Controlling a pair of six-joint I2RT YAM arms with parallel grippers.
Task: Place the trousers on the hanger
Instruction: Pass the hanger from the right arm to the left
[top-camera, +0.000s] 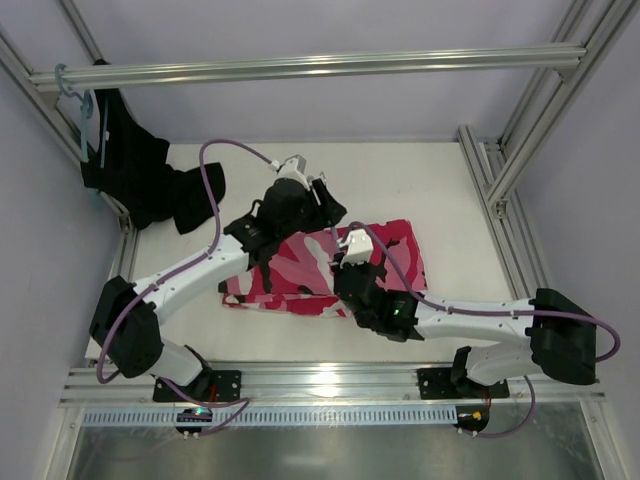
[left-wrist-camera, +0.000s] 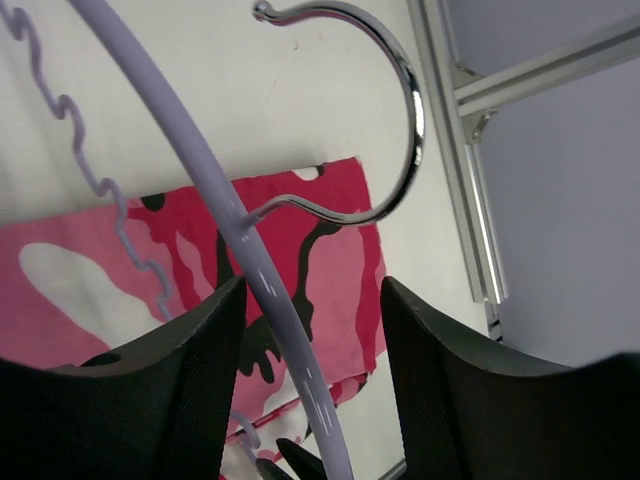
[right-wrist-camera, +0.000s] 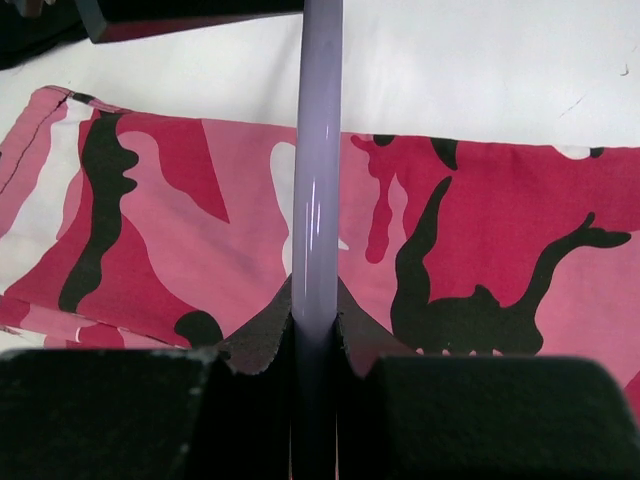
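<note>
The white table (top-camera: 400, 180) bears the folded trousers (top-camera: 300, 270), soft cloth in pink, crimson, white and black camouflage, at its middle. Above them the right gripper (right-wrist-camera: 315, 322) pinches the thin, glossy lilac hanger (right-wrist-camera: 318, 150). The left gripper (left-wrist-camera: 312, 300) stands apart around its bar, near the chrome hook (left-wrist-camera: 410, 110).

The top view looks steeply down from above the near edge of the table (top-camera: 400, 180), far off, facing 12 o'clock; the left wrist view sits close, looking toward 2 o'clock along the hanger (left-wrist-camera: 262, 290); the right wrist view, closer still, faces 10 o'clock; all three share the trousers (top-camera: 300, 290).
</note>
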